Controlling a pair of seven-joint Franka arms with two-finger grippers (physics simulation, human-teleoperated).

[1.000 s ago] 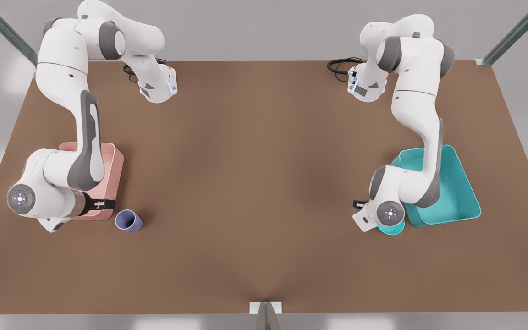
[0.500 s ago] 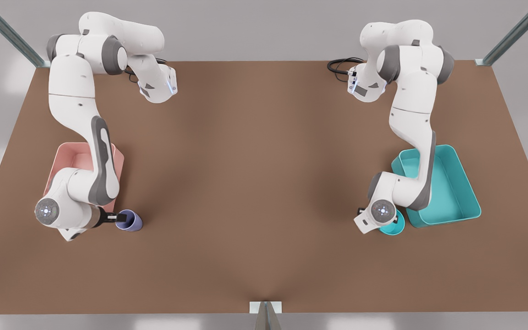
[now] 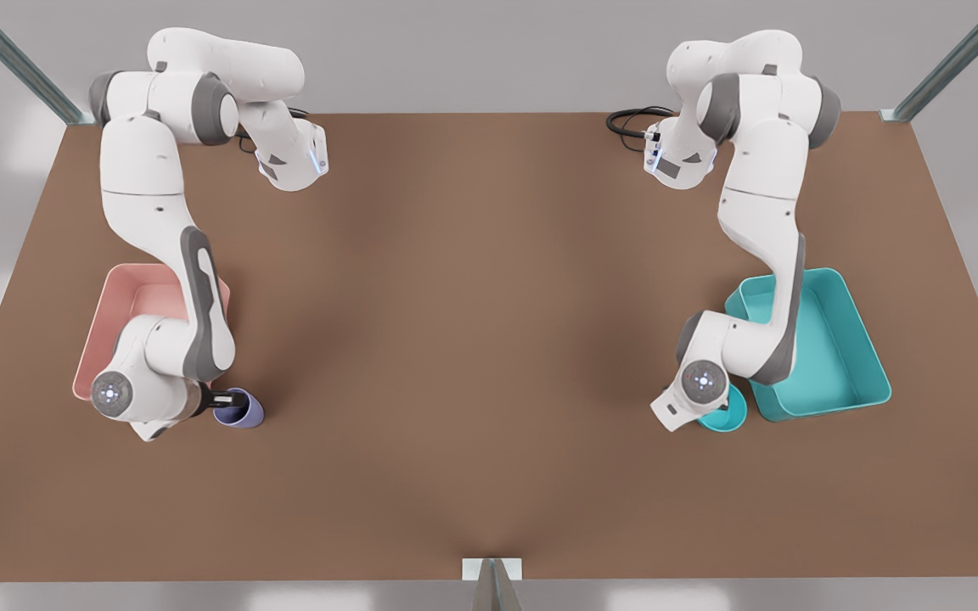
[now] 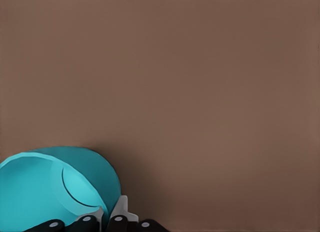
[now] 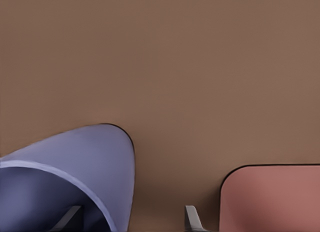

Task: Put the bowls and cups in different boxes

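Since 1 s ago we're seeing both arms drop in closer: right gripper (image 3: 219, 396), on the front view's left, is now reaching the small lavender tapered cup (image 3: 239, 408), w/ one finger (image 5: 68, 218) inside the rim and one outside, not yet squeezing. That cup is sitting on the brown tabletop (image 3: 472, 339) just beside the pale pink rectangular bin (image 3: 103, 327). Left gripper (image 4: 106, 223) is straddling the rim of the small teal cup (image 3: 731, 413), fingers apart, next to the teal rectangular bin (image 3: 837, 348).
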